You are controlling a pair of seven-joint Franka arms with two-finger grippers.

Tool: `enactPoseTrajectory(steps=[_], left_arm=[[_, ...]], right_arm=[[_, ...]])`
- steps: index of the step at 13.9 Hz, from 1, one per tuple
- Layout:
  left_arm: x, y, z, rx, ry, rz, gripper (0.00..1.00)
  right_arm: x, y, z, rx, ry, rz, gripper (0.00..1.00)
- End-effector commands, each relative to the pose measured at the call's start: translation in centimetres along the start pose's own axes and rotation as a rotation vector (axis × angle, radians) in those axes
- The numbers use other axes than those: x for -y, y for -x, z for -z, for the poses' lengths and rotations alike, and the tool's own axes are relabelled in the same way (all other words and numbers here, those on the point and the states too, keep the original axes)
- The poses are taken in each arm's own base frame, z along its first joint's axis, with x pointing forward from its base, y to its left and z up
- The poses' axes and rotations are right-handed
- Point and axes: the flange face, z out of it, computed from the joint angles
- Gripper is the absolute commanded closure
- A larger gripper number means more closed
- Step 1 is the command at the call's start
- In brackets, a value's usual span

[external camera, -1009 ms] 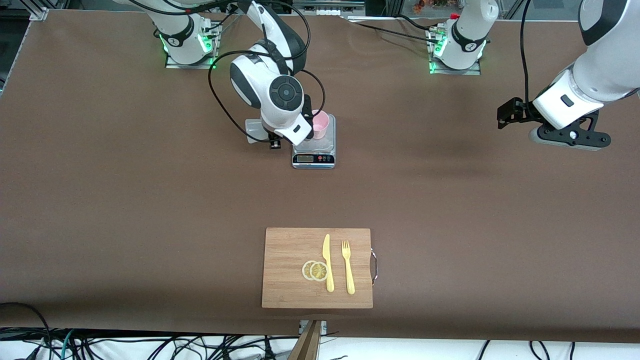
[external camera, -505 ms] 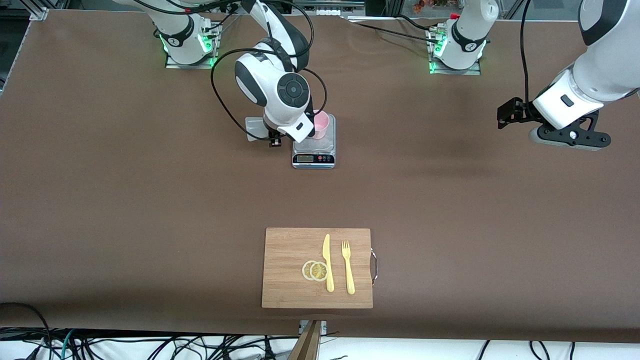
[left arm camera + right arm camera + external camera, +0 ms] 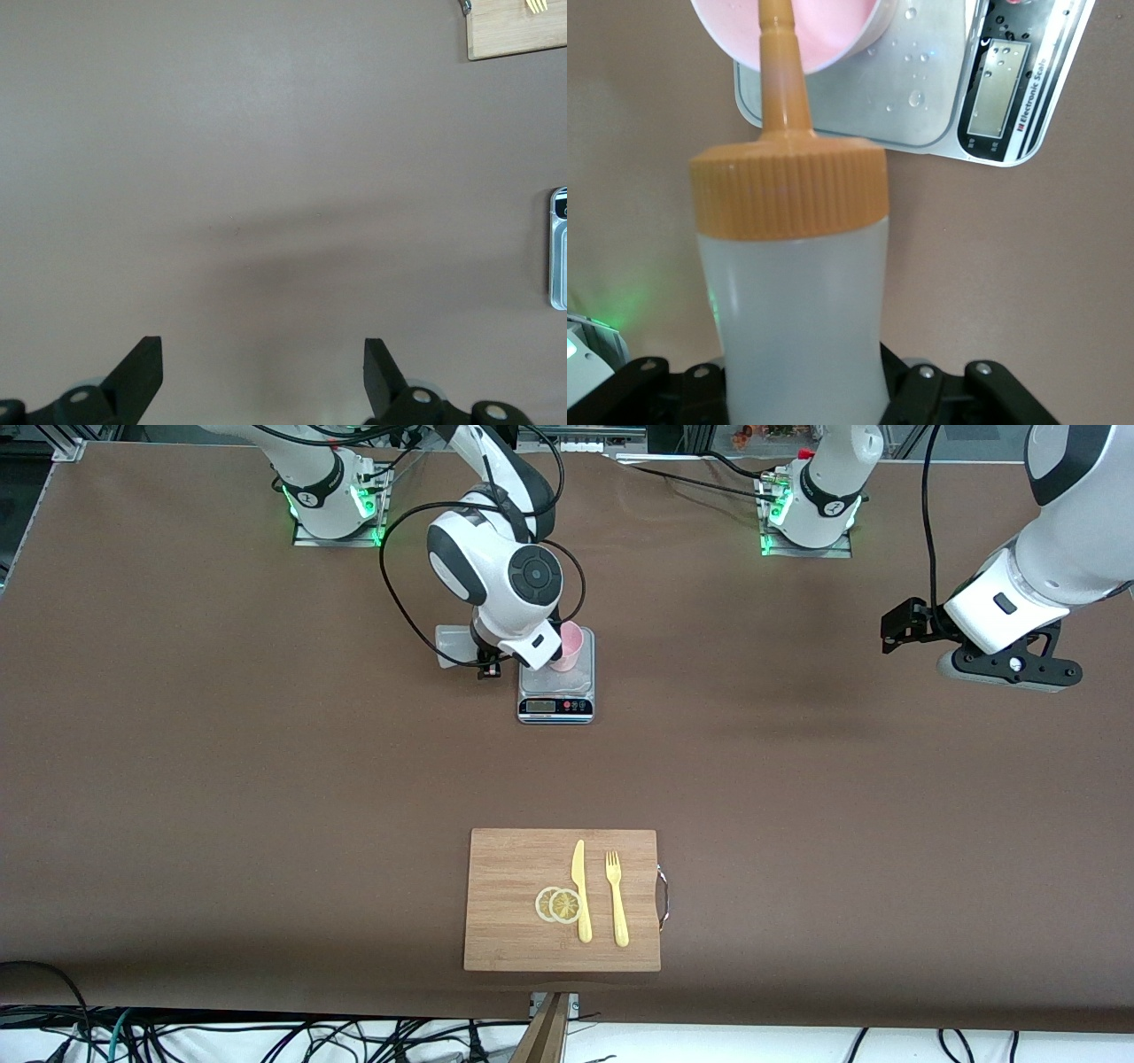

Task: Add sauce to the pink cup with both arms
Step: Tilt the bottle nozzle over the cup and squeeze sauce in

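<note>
Sauce, a translucent whitish squeeze bottle with an orange cap, is clamped in the right gripper, whose jaws press on the bottle's lower body. The bottle is tipped so its orange nozzle reaches over the rim of the pink cup.

Nearest the front camera lies a wooden cutting board. On it rest two lemon slices, overlapping, just beside a yellow knife, with a yellow fork next to the knife toward the left arm's end of the table.

Farther from the camera, well apart from the board, sits a small digital scale with its display facing the camera. The pink cup stands upright on the scale's plate, at the corner farthest from the camera. Water droplets show on the plate in the right wrist view. The right arm hangs over the scale's edge toward the right arm's end of the table, partly covering the cup. The base of the sauce bottle shows beside the scale, on that same side.

The left gripper waits over bare brown table toward the left arm's end, fingers spread wide and holding nothing.
</note>
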Motion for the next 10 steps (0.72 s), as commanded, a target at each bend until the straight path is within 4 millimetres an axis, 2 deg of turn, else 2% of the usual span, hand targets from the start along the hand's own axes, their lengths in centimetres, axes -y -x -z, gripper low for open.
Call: enactPoseTrajectory(steps=[1, 10], left_arm=[[-0.08, -0.21, 0.45, 0.014, -0.002, -0.016, 0.0], [-0.08, -0.21, 0.45, 0.014, -0.002, -0.016, 0.0]], right_arm=[[0.43, 0.23, 0.83, 0.035, 0.014, -0.006, 1.0], [0.67, 0.01, 1.09, 0.048, 0.021, -0.001, 1.0]])
